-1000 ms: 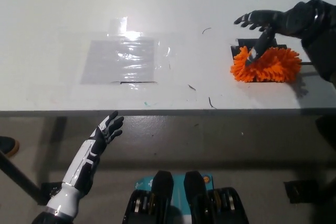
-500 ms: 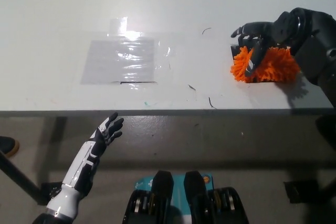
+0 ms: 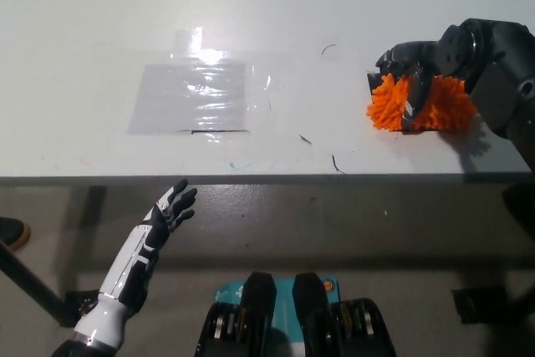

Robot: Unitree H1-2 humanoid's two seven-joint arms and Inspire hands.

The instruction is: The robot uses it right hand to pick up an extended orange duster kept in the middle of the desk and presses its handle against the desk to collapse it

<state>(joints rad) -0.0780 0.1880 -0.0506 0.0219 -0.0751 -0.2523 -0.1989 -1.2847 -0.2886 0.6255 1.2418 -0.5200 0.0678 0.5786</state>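
You have the orange duster (image 3: 425, 106) lying on the white desk (image 3: 100, 22) far over to the right, not in the middle, and only a thin strip of desktop separates its fluffy head from the front edge. The black right hand (image 3: 411, 73) sits on top of it, fingers reaching down over the left part of the fibres but not closed on them, so it is not gripping the duster, and the handle itself is hidden under the arm and you cannot tell how extended it is. A small dark patch (image 3: 374, 81) shows on the desk just behind the duster's left end, touching the orange fibres. To the left of the hand you have plenty of bare desktop, broken only by a few short dark marks (image 3: 333, 162) near the front edge and one further back. A clear plastic sheet (image 3: 194, 95) lies flat well apart from the duster, toward the left centre, with a piece of tape (image 3: 188, 39) at its far edge. On the right the desktop runs out under the black arm, so room there is tight. Your white left hand (image 3: 173, 205) hangs below the front edge of the desk at lower left, fingers spread and holding nothing, clear of the surface.
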